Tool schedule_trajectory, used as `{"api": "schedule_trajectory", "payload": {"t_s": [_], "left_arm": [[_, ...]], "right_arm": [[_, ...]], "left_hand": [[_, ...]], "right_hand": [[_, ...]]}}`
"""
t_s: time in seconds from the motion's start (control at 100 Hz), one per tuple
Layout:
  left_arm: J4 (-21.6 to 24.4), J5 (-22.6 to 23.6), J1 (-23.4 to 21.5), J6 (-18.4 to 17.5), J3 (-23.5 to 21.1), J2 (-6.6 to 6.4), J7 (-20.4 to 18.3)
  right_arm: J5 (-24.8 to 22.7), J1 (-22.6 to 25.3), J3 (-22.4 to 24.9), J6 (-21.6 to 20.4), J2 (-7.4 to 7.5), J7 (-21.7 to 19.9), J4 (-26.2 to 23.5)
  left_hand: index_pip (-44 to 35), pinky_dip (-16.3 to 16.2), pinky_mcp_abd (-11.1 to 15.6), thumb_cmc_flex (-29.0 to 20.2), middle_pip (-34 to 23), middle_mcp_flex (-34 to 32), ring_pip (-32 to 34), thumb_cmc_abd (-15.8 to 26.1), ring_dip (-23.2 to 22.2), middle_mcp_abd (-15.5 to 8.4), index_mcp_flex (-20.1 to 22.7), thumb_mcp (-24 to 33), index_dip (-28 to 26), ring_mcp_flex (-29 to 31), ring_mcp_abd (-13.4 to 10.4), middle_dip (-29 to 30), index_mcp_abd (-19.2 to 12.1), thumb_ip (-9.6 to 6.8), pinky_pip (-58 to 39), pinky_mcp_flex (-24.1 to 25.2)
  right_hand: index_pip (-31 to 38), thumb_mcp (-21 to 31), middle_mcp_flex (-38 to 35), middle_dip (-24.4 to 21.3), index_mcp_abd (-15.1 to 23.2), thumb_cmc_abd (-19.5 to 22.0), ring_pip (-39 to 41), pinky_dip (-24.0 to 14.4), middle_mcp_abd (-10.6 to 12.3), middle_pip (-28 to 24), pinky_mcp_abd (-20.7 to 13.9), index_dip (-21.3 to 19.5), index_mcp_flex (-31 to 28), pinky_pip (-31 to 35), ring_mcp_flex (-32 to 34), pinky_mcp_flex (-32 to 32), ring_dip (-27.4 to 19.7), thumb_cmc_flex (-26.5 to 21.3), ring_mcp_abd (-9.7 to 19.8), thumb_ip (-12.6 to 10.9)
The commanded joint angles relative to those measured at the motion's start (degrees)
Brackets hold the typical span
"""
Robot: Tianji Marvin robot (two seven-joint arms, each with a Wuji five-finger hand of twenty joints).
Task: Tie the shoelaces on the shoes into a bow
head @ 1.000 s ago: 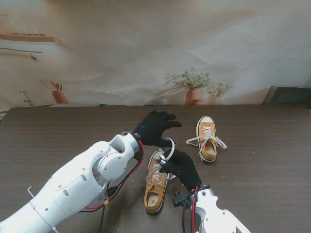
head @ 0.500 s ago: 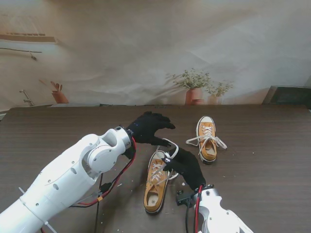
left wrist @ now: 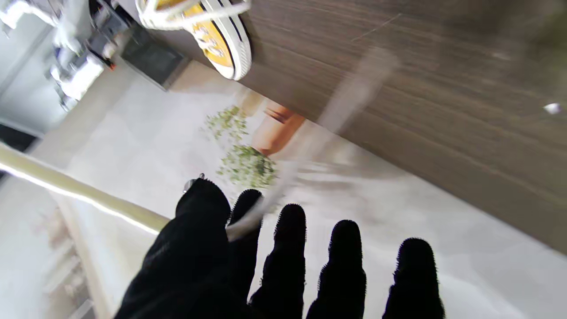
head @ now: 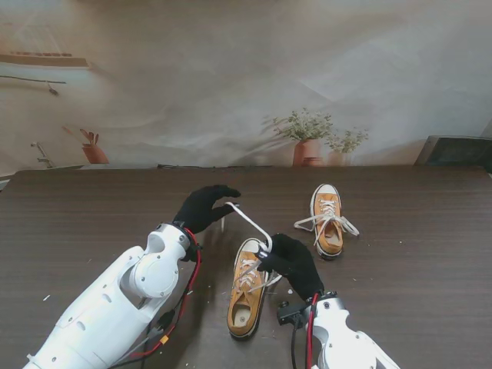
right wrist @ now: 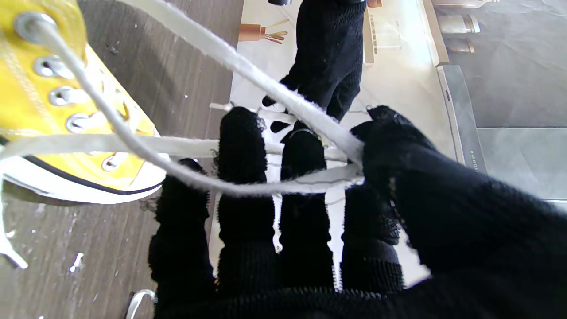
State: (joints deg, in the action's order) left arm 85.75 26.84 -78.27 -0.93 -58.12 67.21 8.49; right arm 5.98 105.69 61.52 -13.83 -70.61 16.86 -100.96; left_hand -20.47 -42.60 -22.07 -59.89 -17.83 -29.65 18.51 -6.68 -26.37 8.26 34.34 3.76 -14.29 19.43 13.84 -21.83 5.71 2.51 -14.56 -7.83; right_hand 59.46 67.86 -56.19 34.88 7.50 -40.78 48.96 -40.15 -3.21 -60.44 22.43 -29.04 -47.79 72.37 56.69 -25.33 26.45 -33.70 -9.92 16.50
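The left hand point(head: 201, 207) pinches the end of a white shoelace point(head: 247, 221) drawn taut to the right hand point(head: 290, 261), which grips it above the near yellow sneaker point(head: 246, 296), the second sneaker point(head: 327, 220) lying farther right.

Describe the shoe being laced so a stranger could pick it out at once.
On the dark wooden table lie two yellow shoes. The one meant is the near shoe, closer to me and between the two black-gloved hands. Unlike the far shoe, whose lace is tied in a bow, this one has a white lace stretched taut from the right hand to the left hand.
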Motion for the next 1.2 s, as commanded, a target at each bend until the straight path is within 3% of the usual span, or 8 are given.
{"api": "schedule_trajectory", "payload": {"t_s": [0.0,0.29,0.45,0.66,0.86,0.96,1.11,1.19], "left_arm": [[-0.2,-2.6,-0.5,1.6,-1.2,0.08,-0.3],[-0.8,-3.6,-1.2,11.6,-4.1,1.68,4.7],[-1.9,-2.1,-1.2,13.0,-5.1,1.71,5.9],[0.5,-1.4,-4.2,8.6,-6.3,0.74,4.1],[4.9,-1.9,-8.2,4.4,-8.3,-0.18,1.5],[7.2,-3.9,-10.8,2.7,-9.9,-0.68,-0.9],[9.9,-7.9,-14.6,-0.7,-11.2,-1.04,-3.2],[11.6,-11.5,-16.5,-1.0,-12.1,-1.11,-4.7]], "right_arm": [[0.2,-0.1,0.2,0.0,0.02,-0.6,-0.1],[0.6,-0.3,0.1,0.4,-0.07,-0.5,-0.1],[0.6,-0.3,0.1,0.3,-0.07,-0.5,0.0],[0.5,-0.4,0.1,0.5,-0.11,-0.4,0.1],[0.7,-0.5,-0.2,0.8,-0.11,-0.6,0.2],[0.6,-0.6,-0.2,0.7,-0.07,-0.7,0.2],[0.6,-0.6,-0.2,0.7,-0.09,-0.6,0.2],[0.6,-0.6,-0.2,0.7,-0.11,-0.6,0.2]], "left_hand": [[-0.1,-1.1,-1.0,-3.6,0.0,0.2,0.2,0.2,-0.9,0.7,1.3,-1.8,-0.8,0.2,0.5,-1.0,-4.9,-0.37,0.2,1.3],[1.0,-2.1,-1.1,-4.6,0.1,1.7,-0.1,0.7,-1.4,2.2,0.7,-2.8,-0.6,-1.0,2.0,-1.4,-2.2,-1.03,-0.1,1.9],[1.7,-2.4,-0.7,-5.0,0.1,2.7,-0.3,0.5,-1.7,2.4,0.4,-3.2,-0.6,-1.8,2.2,-1.6,-1.5,-1.22,-0.1,2.5],[2.3,-2.8,-0.6,-2.8,0.2,3.2,-0.4,0.7,-1.9,2.1,-0.1,-4.3,-0.7,-2.0,1.9,-1.7,-1.6,-1.40,0.0,2.7],[2.8,-2.9,-0.7,5.8,0.6,2.4,-1.0,3.1,-1.7,2.3,0.4,-6.0,-0.4,-1.7,2.2,-1.5,-1.1,-1.01,0.3,2.9],[4.2,-3.0,0.0,12.2,1.9,3.0,-2.7,4.9,-1.3,2.4,-0.1,-5.7,-0.1,-2.5,2.0,-1.1,-1.3,-0.57,1.0,4.5],[4.1,-3.0,-0.2,15.0,2.7,2.5,-3.9,7.2,-1.2,2.7,0.7,-5.7,-0.6,-2.0,2.1,-1.0,-4.1,-0.23,1.2,4.9],[3.9,-2.9,-0.4,16.4,3.5,1.7,-5.0,7.9,-1.1,2.9,1.0,-5.7,-1.1,-1.5,2.5,-0.8,-3.1,-0.04,1.4,5.1]], "right_hand": [[3.9,-0.4,-0.7,-0.7,5.6,0.6,-0.6,0.7,0.7,0.0,-0.4,-2.5,-2.6,-0.2,-0.3,0.5,-0.4,-1.6,0.6,0.3],[3.9,-0.5,-0.8,-0.8,5.4,0.6,-0.7,0.7,0.5,0.1,-0.3,-2.3,-2.6,-0.3,-0.2,0.6,-0.4,-1.6,0.5,0.2],[3.8,-0.5,-0.8,-0.8,5.4,0.5,-0.7,0.8,0.4,0.1,-0.2,-2.2,-2.7,-0.3,-0.2,0.6,-0.4,-1.6,0.5,0.2],[3.8,-0.6,-0.9,-0.8,5.4,0.6,-0.8,0.8,0.4,0.1,-0.2,-2.2,-2.7,-0.4,-0.3,0.7,-0.4,-1.6,0.4,0.2],[3.8,-0.6,-0.8,-0.8,5.2,0.6,-0.9,0.8,0.4,0.1,-0.2,-2.1,-2.7,-0.4,-0.3,0.7,-0.4,-1.7,0.4,0.2],[3.8,-0.7,-0.8,-0.8,5.2,0.6,-0.9,0.8,0.4,0.1,-0.2,-2.1,-2.7,-0.4,-0.3,0.7,-0.4,-1.6,0.4,0.2],[3.8,-0.7,-0.8,-0.8,5.2,0.7,-1.0,0.9,0.4,0.1,-0.2,-2.1,-2.7,-0.5,-0.4,0.8,-0.4,-1.7,0.4,0.2],[3.8,-0.8,-0.8,-0.8,5.2,0.7,-1.0,0.9,0.4,0.1,-0.2,-2.1,-2.7,-0.5,-0.4,0.8,-0.4,-1.7,0.3,0.2]]}}
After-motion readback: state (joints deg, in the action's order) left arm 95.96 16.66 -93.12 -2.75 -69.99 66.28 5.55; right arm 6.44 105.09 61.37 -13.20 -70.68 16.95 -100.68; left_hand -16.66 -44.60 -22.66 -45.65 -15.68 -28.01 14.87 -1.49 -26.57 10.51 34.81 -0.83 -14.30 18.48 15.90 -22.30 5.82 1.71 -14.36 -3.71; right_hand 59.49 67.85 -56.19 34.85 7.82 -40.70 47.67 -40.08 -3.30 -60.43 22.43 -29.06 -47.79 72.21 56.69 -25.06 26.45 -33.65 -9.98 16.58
